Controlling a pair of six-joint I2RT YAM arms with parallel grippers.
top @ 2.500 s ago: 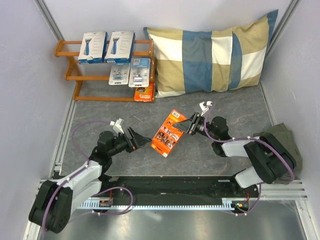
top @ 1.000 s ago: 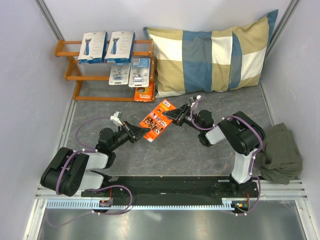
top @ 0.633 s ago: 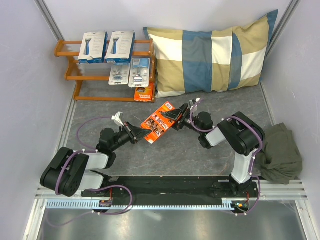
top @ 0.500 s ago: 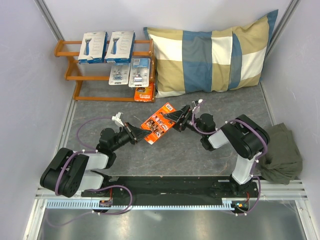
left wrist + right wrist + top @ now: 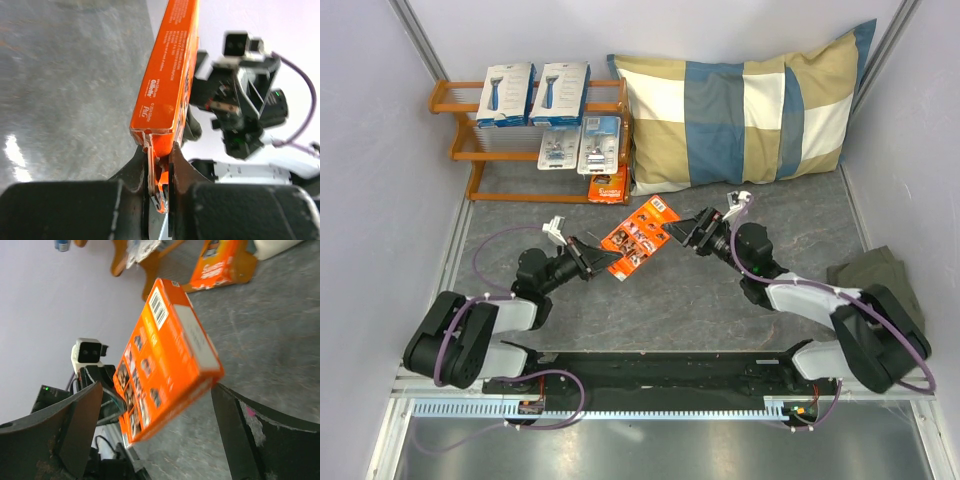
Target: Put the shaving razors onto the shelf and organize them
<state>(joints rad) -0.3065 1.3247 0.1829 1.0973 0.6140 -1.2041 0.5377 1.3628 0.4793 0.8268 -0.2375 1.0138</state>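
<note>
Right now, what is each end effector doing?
Left end effector: closed on the orange razor pack.
Right end effector: open, holding nothing.

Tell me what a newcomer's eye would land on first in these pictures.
The bright orange razor pack at mid-table, pinched by one end in the left gripper, with the right gripper open just to its right. Next, the big blue-and-beige checked pillow against the back wall, and left of it the orange-brown shelf carrying five more packs.

Likely lab: panel-walled robot enclosure [image 5: 360, 150]
</note>
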